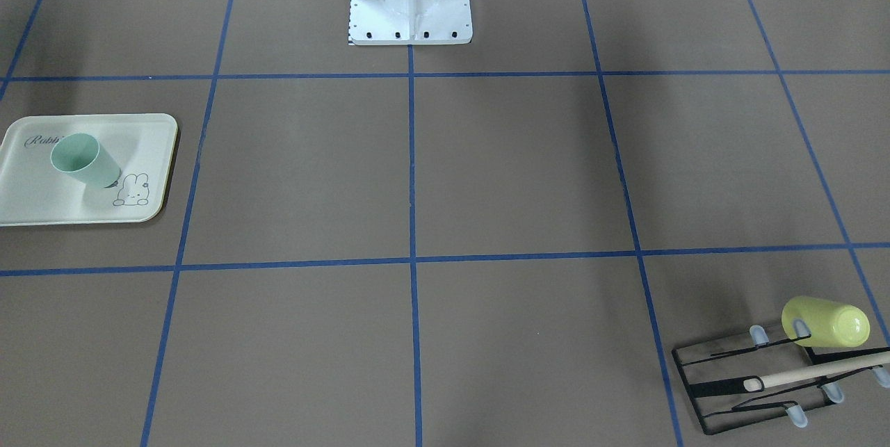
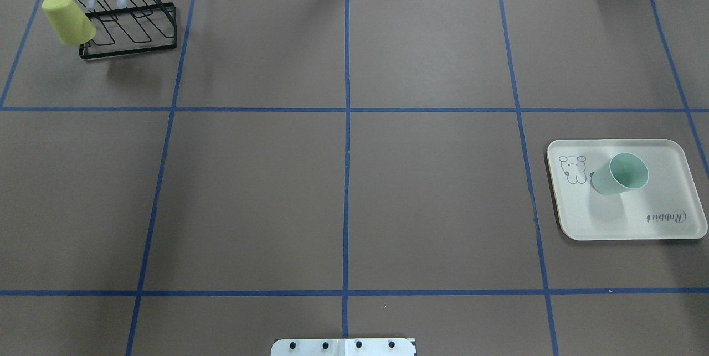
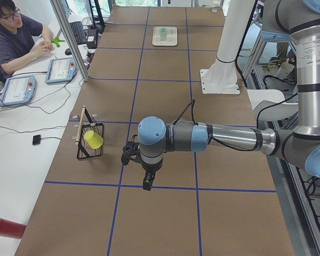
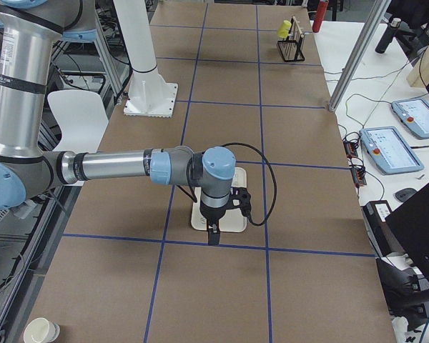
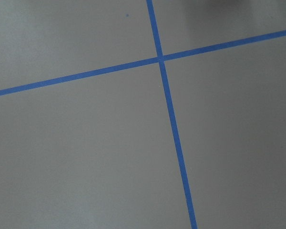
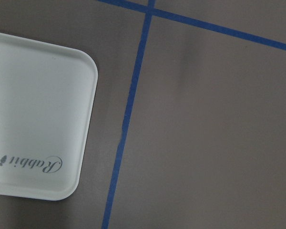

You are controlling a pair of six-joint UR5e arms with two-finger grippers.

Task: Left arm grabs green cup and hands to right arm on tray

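The green cup (image 1: pixel 87 160) stands upright on the tray (image 1: pixel 42 204), next to the bunny drawing; both also show in the overhead view, cup (image 2: pixel 620 174) and tray (image 2: pixel 626 223). The left gripper (image 3: pixel 148 183) shows only in the exterior left view, above the table past the rack; I cannot tell if it is open or shut. The right gripper (image 4: pixel 213 236) shows only in the exterior right view, over the tray's (image 4: pixel 232 225) near edge; its state is unclear too. The right wrist view shows the tray's bare "Rabbit" corner (image 6: pixel 33 109). The cup is hidden in the exterior right view.
A yellow-green cup (image 2: pixel 67 19) hangs upside down on a black wire rack (image 2: pixel 138 29) at the table's far left corner. The robot's white base (image 1: pixel 410 2) stands mid-table at the robot's edge. An operator (image 3: pixel 13 37) sits at a side desk.
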